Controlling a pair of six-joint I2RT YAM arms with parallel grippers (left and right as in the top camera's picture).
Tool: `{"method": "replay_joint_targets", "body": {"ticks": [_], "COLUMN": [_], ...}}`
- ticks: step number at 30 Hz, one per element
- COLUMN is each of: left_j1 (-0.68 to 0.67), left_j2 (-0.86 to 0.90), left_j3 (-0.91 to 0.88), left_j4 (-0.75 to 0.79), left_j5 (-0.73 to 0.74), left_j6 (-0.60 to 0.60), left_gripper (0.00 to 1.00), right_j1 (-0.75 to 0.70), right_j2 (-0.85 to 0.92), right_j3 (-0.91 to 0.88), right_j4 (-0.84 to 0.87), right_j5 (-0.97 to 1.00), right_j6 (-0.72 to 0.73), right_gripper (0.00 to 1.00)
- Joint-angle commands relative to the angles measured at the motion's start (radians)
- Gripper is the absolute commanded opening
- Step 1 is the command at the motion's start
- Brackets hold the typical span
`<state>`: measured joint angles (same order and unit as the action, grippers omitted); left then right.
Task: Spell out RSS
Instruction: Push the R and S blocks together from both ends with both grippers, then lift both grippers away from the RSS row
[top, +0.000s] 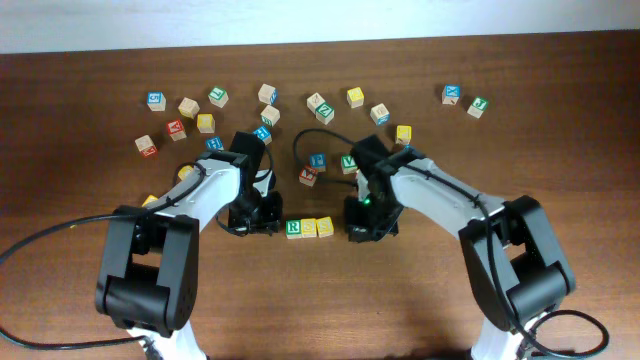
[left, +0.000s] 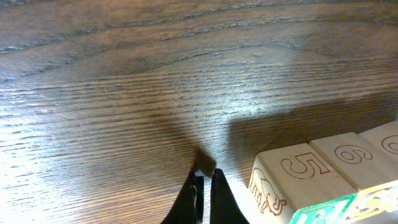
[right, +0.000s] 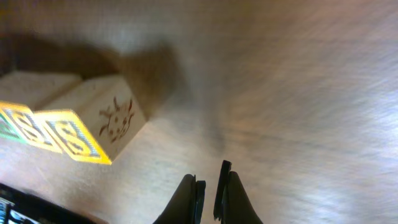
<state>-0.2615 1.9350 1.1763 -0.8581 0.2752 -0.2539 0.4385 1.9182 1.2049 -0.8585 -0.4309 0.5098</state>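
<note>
Three blocks stand touching in a row at the table's front centre: a green R block (top: 293, 229), a yellow S block (top: 309, 228) and a second yellow S block (top: 325, 227). My left gripper (top: 262, 215) is just left of the row, low over the table, shut and empty. In the left wrist view its fingertips (left: 205, 177) are pressed nearly together, and the R block (left: 298, 180) sits just to their right. My right gripper (top: 362, 222) is just right of the row, shut and empty. The right wrist view shows its fingertips (right: 210, 177) and the nearest S block (right: 87, 127) at the left.
Several loose letter blocks lie scattered across the back of the table, among them a green block (top: 348, 161), a blue block (top: 317, 160) and a red block (top: 308, 175) just behind the row. Cables trail from both arms.
</note>
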Motion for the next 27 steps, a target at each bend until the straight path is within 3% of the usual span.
{"method": "replay_joint_targets", "body": {"ticks": [1, 8, 17, 22, 27], "left_j1": [-0.007, -0.027, -0.033, 0.023, 0.116], "left_j2": [0.034, 0.034, 0.034, 0.032, -0.072], "left_j3": [-0.024, -0.024, -0.024, 0.010, 0.043], "left_j4": [0.005, 0.005, 0.008, -0.042, -0.139], "left_j5": [0.000, 0.069, 0.069, 0.065, -0.022], "left_j6": [0.013, 0.013, 0.013, 0.013, 0.013], "left_gripper": [0.00, 0.00, 0.00, 0.00, 0.00], "right_j1": [-0.009, 0.080, 0.085, 0.071, 0.024], "right_j2": [0.003, 0.003, 0.003, -0.013, -0.084], "right_j3": [0.017, 0.015, 0.014, 0.034, 0.157], "right_j4": [0.049, 0.173, 0.174, 0.113, -0.092], "right_j5": [-0.007, 0.002, 0.006, 0.113, 0.208], "right_j6": [-0.032, 0.079, 0.079, 0.071, 0.008], "right_gripper": [0.04, 0.04, 0.04, 0.04, 0.04]}}
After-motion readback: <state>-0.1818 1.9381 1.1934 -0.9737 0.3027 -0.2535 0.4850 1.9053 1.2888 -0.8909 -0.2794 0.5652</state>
